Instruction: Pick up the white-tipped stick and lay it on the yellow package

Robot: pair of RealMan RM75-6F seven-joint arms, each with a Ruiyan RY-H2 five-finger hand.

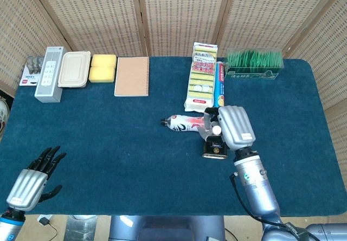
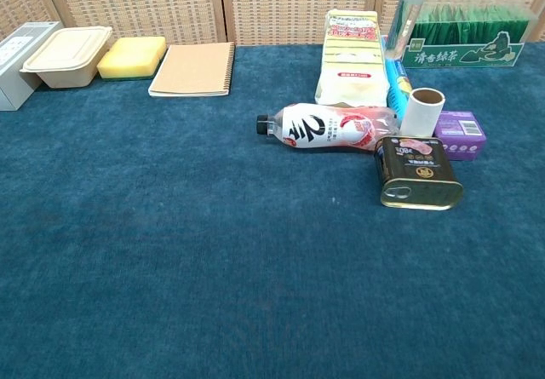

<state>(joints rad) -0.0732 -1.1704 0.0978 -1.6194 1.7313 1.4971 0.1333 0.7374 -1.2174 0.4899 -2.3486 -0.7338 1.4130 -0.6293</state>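
In the head view my right hand (image 1: 235, 126) hovers above the table just right of the lying bottle (image 1: 187, 123), holding the stick; its white tip (image 1: 216, 129) pokes out at the hand's left side. The chest view shows the stick (image 2: 411, 4) only as a pale blurred bar at the top edge, hanging over the blue tube, with the hand itself out of frame. The yellow package (image 1: 202, 78) (image 2: 349, 55) lies flat at the back, ahead and left of the hand. My left hand (image 1: 33, 176) rests open at the near left corner.
A dark tin can (image 1: 215, 146) (image 2: 419, 172) sits below the right hand, beside a white roll (image 2: 423, 111) and a purple box (image 2: 461, 129). A blue tube (image 1: 219, 89) lies along the package. Green box (image 1: 255, 63), notebook (image 1: 132, 76), sponge (image 1: 102, 67) and lunch container (image 1: 74, 69) line the back.
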